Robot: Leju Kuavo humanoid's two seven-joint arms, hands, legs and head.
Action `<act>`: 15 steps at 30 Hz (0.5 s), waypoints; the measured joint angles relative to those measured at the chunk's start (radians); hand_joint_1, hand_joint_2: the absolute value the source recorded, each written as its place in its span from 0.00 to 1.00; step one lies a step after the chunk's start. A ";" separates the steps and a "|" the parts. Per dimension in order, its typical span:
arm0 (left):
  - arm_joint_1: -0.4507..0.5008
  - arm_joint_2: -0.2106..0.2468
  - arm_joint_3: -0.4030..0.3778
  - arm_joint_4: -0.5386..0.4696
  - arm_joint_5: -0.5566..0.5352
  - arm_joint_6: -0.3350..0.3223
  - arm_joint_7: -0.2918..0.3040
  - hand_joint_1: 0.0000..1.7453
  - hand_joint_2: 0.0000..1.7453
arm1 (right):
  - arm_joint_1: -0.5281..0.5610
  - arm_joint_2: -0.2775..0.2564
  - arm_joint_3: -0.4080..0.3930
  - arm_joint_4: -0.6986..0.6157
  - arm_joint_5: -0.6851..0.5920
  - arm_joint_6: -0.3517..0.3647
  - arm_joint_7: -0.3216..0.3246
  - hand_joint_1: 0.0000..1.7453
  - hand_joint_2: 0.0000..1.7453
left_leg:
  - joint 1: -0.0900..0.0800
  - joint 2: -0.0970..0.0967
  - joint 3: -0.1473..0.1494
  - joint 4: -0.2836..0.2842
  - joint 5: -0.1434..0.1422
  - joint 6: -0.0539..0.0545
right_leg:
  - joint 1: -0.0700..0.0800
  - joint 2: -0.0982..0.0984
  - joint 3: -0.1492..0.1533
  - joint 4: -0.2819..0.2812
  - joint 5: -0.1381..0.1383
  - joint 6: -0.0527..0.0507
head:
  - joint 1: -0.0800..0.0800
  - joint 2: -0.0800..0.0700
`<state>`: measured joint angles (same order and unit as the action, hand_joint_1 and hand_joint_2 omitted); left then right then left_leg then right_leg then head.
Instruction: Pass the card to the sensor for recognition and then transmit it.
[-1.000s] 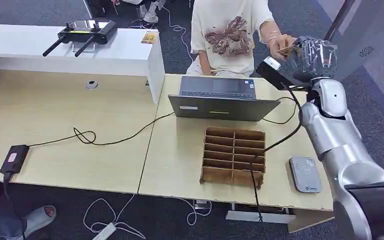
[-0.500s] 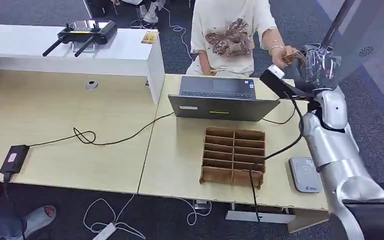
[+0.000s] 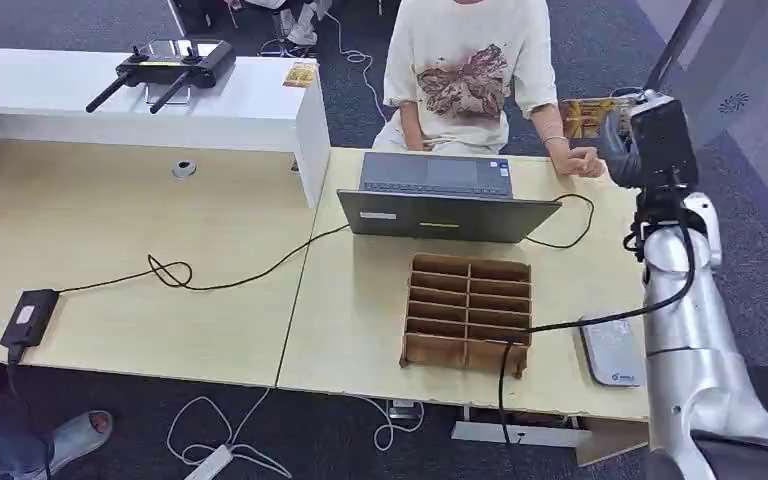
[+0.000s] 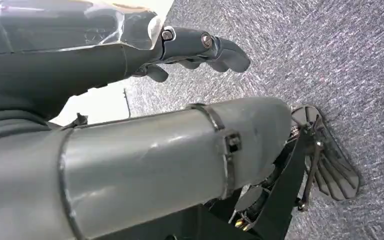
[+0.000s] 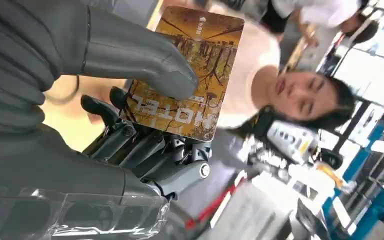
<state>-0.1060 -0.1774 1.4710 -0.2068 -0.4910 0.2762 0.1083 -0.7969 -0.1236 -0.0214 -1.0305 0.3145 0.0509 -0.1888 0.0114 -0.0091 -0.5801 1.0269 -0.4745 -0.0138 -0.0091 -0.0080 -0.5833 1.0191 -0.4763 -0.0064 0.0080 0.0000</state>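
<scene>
On my head feed the wooden desk (image 3: 160, 260) carried everything, with a raised white shelf (image 3: 110, 95) along its far left edge. A person in a cream printed T-shirt (image 3: 465, 75) sat behind the far edge, one hand (image 3: 585, 160) resting on the desk's far right corner. An open laptop (image 3: 445, 195) stood just in front of the person at the far edge. Nearer to me, toward the front edge, sat a cardboard divider tray (image 3: 468, 312) with two columns of slots. A black controller with two antennas (image 3: 165, 68) lay on the shelf. The grey card sensor (image 3: 610, 350) lay by the desk's front right corner, partly behind my right arm; its print was too small to read.

The right robot hand (image 3: 650, 140) was raised beyond the far right corner, well apart from the sensor. In the right wrist view it gripped the card (image 5: 190, 70), thumb (image 5: 140, 60) pressed on its face, fingers behind. The card was amber with a tree pattern, and I could read "HOTEL" on it, turned upside down.

The left robot hand (image 4: 195, 47) hung over grey carpet, fingers loosely curled and holding nothing.
</scene>
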 joint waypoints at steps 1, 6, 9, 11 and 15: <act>0.000 0.000 0.000 0.000 0.000 0.000 0.001 0.00 0.00 | 0.017 -0.002 -0.015 -0.021 -0.039 0.029 0.005 1.00 1.00 | 0.000 0.000 0.000 0.000 0.000 0.000 | 0.000 0.000 0.000 0.000 0.000 0.000 | 0.000 0.000; 0.004 0.000 0.000 0.000 0.000 -0.004 0.006 0.00 0.00 | 0.116 -0.039 -0.099 -0.161 -0.210 0.156 0.041 1.00 1.00 | 0.000 -0.001 0.000 0.000 0.000 0.000 | 0.000 -0.001 0.000 -0.001 0.000 0.000 | 0.000 0.000; 0.005 0.000 0.000 0.000 0.000 -0.008 0.007 0.00 0.00 | 0.159 -0.064 -0.129 -0.213 -0.247 0.202 0.055 1.00 1.00 | 0.000 0.000 0.000 0.000 0.000 0.001 | 0.000 0.000 0.000 -0.001 0.000 0.000 | 0.000 0.000; 0.005 0.000 0.000 0.000 0.001 -0.009 0.007 0.00 0.00 | 0.171 -0.100 -0.138 -0.219 -0.280 0.244 0.070 1.00 1.00 | 0.000 0.000 0.000 0.000 0.000 0.001 | 0.000 0.000 0.000 -0.001 0.000 0.000 | 0.000 0.000; 0.010 -0.003 0.000 0.000 0.015 -0.007 0.002 0.00 0.00 | 0.087 -0.267 -0.111 -0.086 -0.388 0.377 0.073 1.00 1.00 | -0.002 -0.005 -0.005 0.000 0.001 0.003 | -0.003 -0.005 -0.001 0.000 0.001 0.002 | 0.000 0.000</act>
<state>-0.0956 -0.1801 1.4714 -0.2068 -0.4757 0.2693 0.1106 -0.7099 -0.3908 -0.1323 -1.1167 -0.0737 0.4278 -0.1156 0.0094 -0.0137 -0.5847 1.0273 -0.4733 -0.0107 -0.0118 -0.0131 -0.5846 1.0186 -0.4751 -0.0047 0.0080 0.0000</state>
